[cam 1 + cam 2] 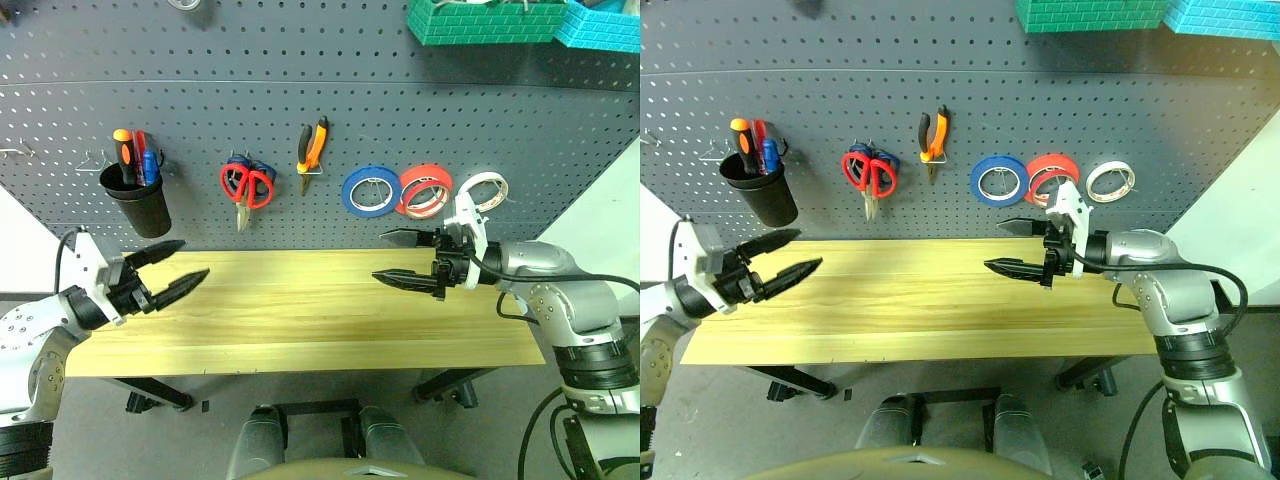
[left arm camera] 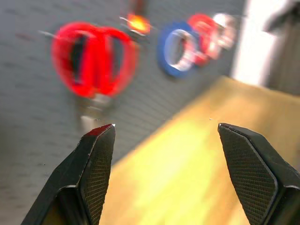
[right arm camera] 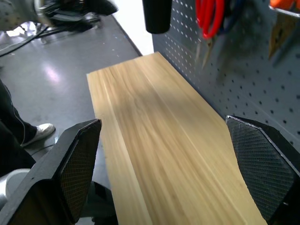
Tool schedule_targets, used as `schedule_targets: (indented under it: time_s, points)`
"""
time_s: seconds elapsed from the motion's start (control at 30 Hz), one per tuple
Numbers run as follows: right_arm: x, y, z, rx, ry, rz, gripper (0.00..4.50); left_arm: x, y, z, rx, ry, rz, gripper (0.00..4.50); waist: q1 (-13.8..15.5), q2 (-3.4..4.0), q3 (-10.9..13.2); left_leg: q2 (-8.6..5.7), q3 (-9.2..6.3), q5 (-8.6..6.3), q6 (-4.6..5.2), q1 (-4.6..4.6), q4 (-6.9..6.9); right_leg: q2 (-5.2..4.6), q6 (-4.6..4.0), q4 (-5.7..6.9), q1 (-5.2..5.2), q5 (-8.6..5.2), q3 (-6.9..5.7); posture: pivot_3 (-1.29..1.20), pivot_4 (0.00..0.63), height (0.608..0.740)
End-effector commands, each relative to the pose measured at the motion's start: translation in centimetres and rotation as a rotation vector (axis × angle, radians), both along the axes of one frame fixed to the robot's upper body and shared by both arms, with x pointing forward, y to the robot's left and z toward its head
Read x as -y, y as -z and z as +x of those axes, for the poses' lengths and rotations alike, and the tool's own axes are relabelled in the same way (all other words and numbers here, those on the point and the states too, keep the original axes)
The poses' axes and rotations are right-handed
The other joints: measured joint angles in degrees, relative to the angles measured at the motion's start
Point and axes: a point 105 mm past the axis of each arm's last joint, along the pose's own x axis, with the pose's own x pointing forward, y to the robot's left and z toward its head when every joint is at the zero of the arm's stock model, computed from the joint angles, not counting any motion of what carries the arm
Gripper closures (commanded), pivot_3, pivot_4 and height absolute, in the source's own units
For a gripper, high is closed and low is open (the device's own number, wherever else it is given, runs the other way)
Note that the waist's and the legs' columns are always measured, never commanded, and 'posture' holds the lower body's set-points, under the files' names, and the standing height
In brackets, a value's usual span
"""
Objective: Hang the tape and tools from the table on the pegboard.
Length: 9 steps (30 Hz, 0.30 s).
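Left eye view shows my left gripper (image 1: pixel 182 264) and right gripper (image 1: pixel 393 257) both wide and empty over the bare table (image 1: pixel 300 330), red tape (image 1: pixel 425 189) and tools hanging on the pegboard (image 1: pixel 300 90) beyond.

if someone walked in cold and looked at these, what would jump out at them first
Probably the bright things hanging in a row on the dark grey pegboard: red-handled scissors, orange-and-black pliers, then a blue roll, the red tape and a white roll. Below it, the light wooden table has nothing lying on it, and the left gripper and right gripper hover over its two ends, open and holding nothing.
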Motion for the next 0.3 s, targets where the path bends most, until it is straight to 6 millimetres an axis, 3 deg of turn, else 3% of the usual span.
schedule_targets:
  time_s: [0.03, 0.13, 0.3]
  points:
    - [0.2, 1.0, -0.3, 0.020, -0.015, -0.049, 0.00, -0.2, 1.5, -0.5, -0.015, 0.079, 0.057, 0.84, 0.03, 0.11, 0.07, 0.00, 0.02, 0.00, 0.00, -0.01, -0.01, -0.02, 0.01, -0.02, -0.01, 0.00, 0.00, 0.15, 0.128, 0.740]
    - [0.5, 1.3, -0.3, 0.014, -0.015, -0.057, 0.00, 0.1, 3.0, -0.3, -0.016, 0.121, 0.105, 0.84, 0.13, 0.40, 0.32, 0.01, 0.06, -0.01, 0.01, -0.09, -0.03, -0.06, 0.01, -0.10, -0.06, -0.01, 0.01, 0.16, 0.141, 0.740]
    - [1.0, 1.5, 0.0, 0.014, -0.005, -0.073, 0.00, 1.6, 3.6, 0.7, 0.011, 0.128, 0.068, 0.84, 0.31, 0.45, 0.50, 0.00, 0.14, 0.00, 0.02, -0.18, 0.01, -0.12, 0.01, -0.10, -0.12, -0.01, 0.01, 0.16, 0.139, 0.740]
